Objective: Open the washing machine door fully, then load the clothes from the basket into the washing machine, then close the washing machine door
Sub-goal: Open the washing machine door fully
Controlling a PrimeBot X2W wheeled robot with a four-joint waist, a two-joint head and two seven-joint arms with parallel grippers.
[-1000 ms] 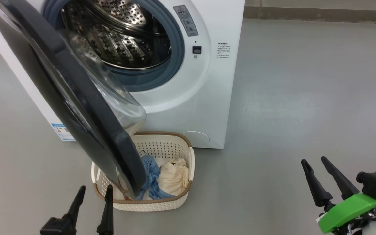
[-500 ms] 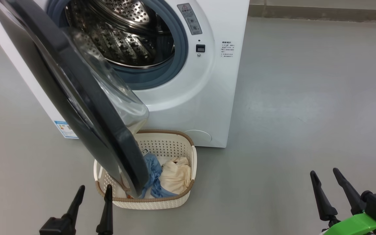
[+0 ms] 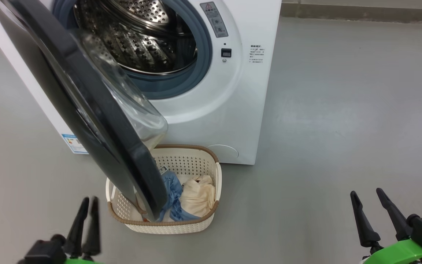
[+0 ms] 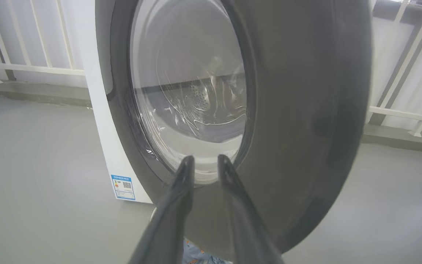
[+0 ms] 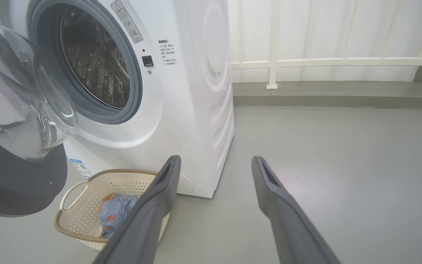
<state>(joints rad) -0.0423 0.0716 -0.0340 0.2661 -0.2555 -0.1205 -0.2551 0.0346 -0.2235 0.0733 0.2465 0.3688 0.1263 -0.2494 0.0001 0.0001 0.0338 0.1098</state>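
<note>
Head view: the door (image 3: 86, 110) hangs half open, its lower edge over the basket (image 3: 196, 147), hiding part of the clothes (image 3: 192, 196). Your left gripper (image 3: 90, 200), fingers nearly together with a slim gap and nothing held, sits just outside the door's lower rim. Your right gripper (image 3: 366, 191), spread and empty, waits well right of the door. Press the rim, not the glass (image 3: 130, 106), swinging it clear. A railing (image 4: 31, 69) stands behind the door.

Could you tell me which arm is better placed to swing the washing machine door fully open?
Left, probably. The left gripper hovers close beside the free edge of the washing machine door, fingers narrowly apart and aimed at its outer face. The right gripper stands open far off over the floor.
</note>
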